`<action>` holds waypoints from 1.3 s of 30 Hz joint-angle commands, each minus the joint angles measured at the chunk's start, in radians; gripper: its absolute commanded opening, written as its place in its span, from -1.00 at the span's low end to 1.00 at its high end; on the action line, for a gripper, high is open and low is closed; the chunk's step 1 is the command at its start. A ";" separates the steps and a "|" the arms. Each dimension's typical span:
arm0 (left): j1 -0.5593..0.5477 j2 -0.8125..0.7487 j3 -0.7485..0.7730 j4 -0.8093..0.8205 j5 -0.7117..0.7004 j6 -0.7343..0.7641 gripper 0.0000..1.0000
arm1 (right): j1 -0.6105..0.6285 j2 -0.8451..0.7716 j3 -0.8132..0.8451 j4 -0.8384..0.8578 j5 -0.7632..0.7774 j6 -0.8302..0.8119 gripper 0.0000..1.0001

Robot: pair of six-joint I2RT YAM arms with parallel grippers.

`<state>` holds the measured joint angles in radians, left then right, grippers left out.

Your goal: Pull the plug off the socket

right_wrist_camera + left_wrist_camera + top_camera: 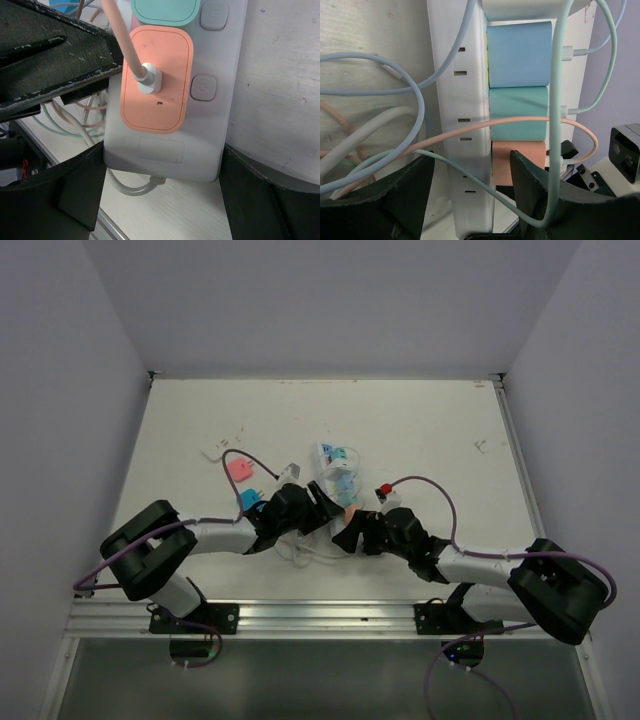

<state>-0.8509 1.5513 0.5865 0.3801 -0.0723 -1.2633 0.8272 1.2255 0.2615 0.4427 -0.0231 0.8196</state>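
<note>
- On the bench, about midway across and just ahead of both my arms, the socket lies flat. Its long axis runs far-to-near, with the near end angled slightly to my right.
- It is a smooth white plastic bar with rounded corners.
- A blue plug, teal plug and orange plug, all rounded matte cubes, sit in a row, orange nearest the end.
- A peach cable enters the orange plug.
- My left tool is spread astride socket and orange plug.
- My right tool flanks the socket's near end, close against both long edges; I cannot tell whether it pinches.
</note>
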 commanded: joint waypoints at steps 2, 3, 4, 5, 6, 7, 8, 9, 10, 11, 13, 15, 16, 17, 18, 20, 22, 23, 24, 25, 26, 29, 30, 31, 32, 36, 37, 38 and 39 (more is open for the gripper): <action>0.001 -0.008 -0.017 0.000 0.011 0.008 0.31 | -0.019 -0.003 -0.008 0.168 -0.078 0.053 -1.00; 0.001 -0.010 -0.022 -0.003 0.012 0.007 0.32 | -0.019 0.008 -0.010 0.178 -0.084 0.056 -1.00; 0.000 -0.017 -0.022 -0.004 0.012 0.007 0.32 | -0.020 0.017 -0.011 0.195 -0.092 0.064 -1.00; 0.000 -0.022 -0.025 -0.006 0.012 0.005 0.34 | -0.022 0.022 -0.011 0.202 -0.097 0.069 -1.00; 0.000 -0.026 -0.030 -0.006 0.017 0.004 0.35 | -0.022 0.034 -0.011 0.209 -0.100 0.073 -1.00; 0.000 -0.037 -0.031 -0.003 0.019 0.004 0.38 | -0.023 0.037 -0.011 0.214 -0.103 0.075 -1.00; -0.002 -0.043 -0.034 -0.003 0.019 0.004 0.39 | -0.025 0.040 -0.010 0.220 -0.106 0.075 -1.00; -0.004 -0.049 -0.039 -0.003 0.019 0.004 0.40 | -0.025 0.043 -0.010 0.218 -0.106 0.076 -1.00; -0.005 -0.060 -0.042 0.000 0.019 0.004 0.46 | -0.025 0.045 -0.008 0.217 -0.106 0.075 -1.00; -0.007 -0.066 -0.043 0.002 0.016 0.005 0.48 | -0.025 0.046 -0.007 0.214 -0.106 0.075 -1.00; -0.011 -0.080 -0.048 0.002 0.012 0.010 0.54 | -0.025 0.048 -0.002 0.206 -0.104 0.070 -1.00; -0.011 -0.094 -0.057 -0.009 0.009 0.008 0.66 | -0.025 0.046 -0.002 0.202 -0.100 0.069 -1.00; -0.011 -0.123 -0.062 -0.009 0.005 0.005 0.69 | -0.025 0.045 -0.001 0.191 -0.097 0.069 -1.00; -0.013 -0.141 -0.068 -0.010 -0.003 0.002 0.72 | -0.023 0.039 0.001 0.186 -0.094 0.067 -1.00; -0.016 -0.161 -0.074 -0.020 -0.035 0.001 0.75 | -0.025 0.037 0.001 0.182 -0.092 0.067 -1.00; -0.028 -0.215 -0.071 -0.075 -0.075 -0.007 0.77 | -0.025 0.031 0.004 0.165 -0.081 0.062 -1.00; -0.042 -0.255 -0.070 -0.115 -0.089 -0.015 0.77 | -0.023 0.029 0.008 0.154 -0.075 0.061 -1.00; -0.045 -0.263 -0.070 -0.125 -0.095 -0.021 0.77 | -0.023 0.031 0.008 0.152 -0.074 0.061 -1.00; -0.053 -0.269 -0.074 -0.133 -0.096 -0.025 0.76 | -0.025 0.032 0.008 0.152 -0.075 0.058 -1.00; -0.066 -0.278 -0.077 -0.133 -0.098 -0.028 0.75 | -0.023 0.037 0.010 0.154 -0.075 0.059 -1.00; -0.076 -0.280 -0.077 -0.133 -0.103 -0.030 0.75 | -0.023 0.037 0.012 0.154 -0.077 0.059 -1.00; -0.106 -0.264 -0.076 -0.135 -0.107 -0.033 0.65 | -0.023 0.043 0.013 0.157 -0.080 0.061 -1.00; -0.115 -0.255 -0.077 -0.138 -0.109 -0.038 0.59 | -0.025 0.043 0.013 0.159 -0.080 0.061 -1.00; -0.119 -0.251 -0.077 -0.138 -0.107 -0.039 0.55 | -0.025 0.043 0.015 0.157 -0.081 0.061 -1.00; -0.125 -0.247 -0.077 -0.138 -0.116 -0.039 0.52 | -0.023 0.043 0.015 0.156 -0.081 0.061 -1.00; -0.142 -0.214 -0.073 -0.132 -0.142 -0.033 0.44 | -0.023 0.043 0.013 0.157 -0.080 0.059 -1.00; -0.142 -0.203 -0.071 -0.132 -0.158 -0.031 0.44 | -0.025 0.046 0.013 0.160 -0.081 0.058 -1.00; -0.142 -0.195 -0.064 -0.130 -0.165 -0.030 0.43 | -0.025 0.049 0.015 0.162 -0.083 0.059 -1.00; -0.142 -0.177 -0.059 -0.126 -0.170 -0.027 0.43 | -0.025 0.051 0.016 0.163 -0.090 0.059 -1.00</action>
<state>-0.9844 1.3415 0.5140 0.2451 -0.1829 -1.2976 0.8021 1.2747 0.2462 0.5415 -0.0971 0.8745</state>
